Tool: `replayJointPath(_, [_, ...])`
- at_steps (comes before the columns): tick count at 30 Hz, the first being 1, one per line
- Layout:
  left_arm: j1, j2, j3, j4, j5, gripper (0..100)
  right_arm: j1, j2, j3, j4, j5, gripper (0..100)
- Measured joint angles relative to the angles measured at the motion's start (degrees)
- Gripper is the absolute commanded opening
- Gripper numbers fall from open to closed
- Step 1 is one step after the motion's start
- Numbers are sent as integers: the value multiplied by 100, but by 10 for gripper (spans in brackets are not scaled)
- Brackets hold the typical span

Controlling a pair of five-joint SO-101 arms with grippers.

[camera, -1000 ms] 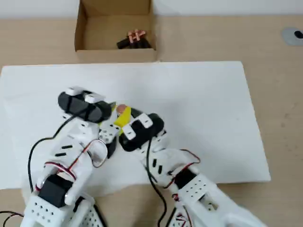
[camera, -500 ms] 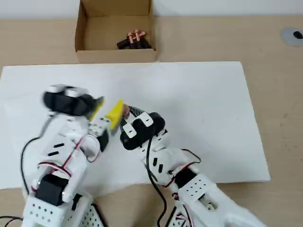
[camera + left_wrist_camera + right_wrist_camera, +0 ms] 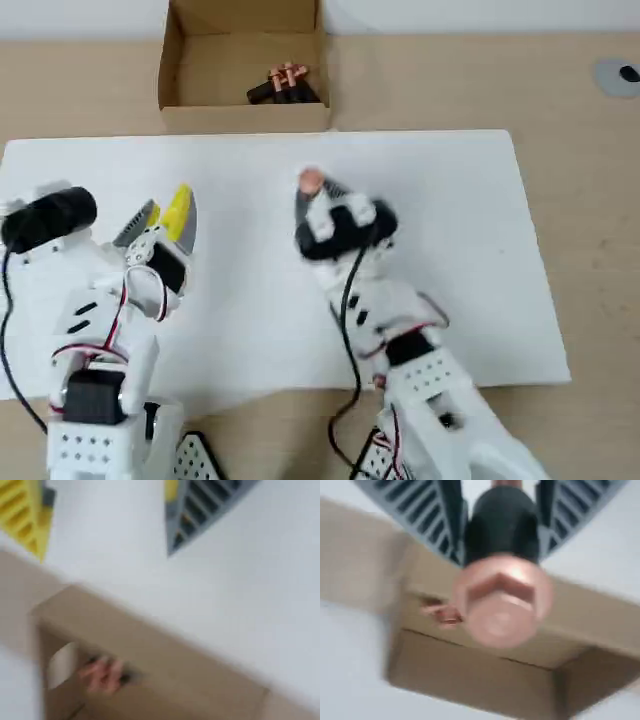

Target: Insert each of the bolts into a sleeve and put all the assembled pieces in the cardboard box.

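Observation:
My right gripper (image 3: 318, 190) is shut on an assembled piece, a copper bolt (image 3: 502, 599) seated in a black sleeve (image 3: 503, 525), held above the white mat (image 3: 450, 250) a short way in front of the cardboard box (image 3: 175, 60). The bolt's hex head (image 3: 311, 181) points toward the box. Inside the box lie assembled pieces (image 3: 285, 84) with copper heads, also seen as assembled pieces (image 3: 102, 673) from the left wrist. My left gripper (image 3: 160, 215) stands open over the mat's left part, its yellow finger (image 3: 27, 515) and grey finger (image 3: 200, 510) apart, with nothing between them.
The cardboard box (image 3: 470, 675) sits on the wooden table (image 3: 580, 180) just beyond the mat's far edge. A small grey disc (image 3: 618, 74) lies at the table's far right.
The two grippers have parted: the left one let go and drew back to the left, open. The right one carried the bolt-and-sleeve piece forward and to the right, toward the box.

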Motion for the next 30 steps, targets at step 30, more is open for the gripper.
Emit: replayJointPath(30, [-53,712,1565,-211,0,171,659,10286,-11745,2716,923,13])
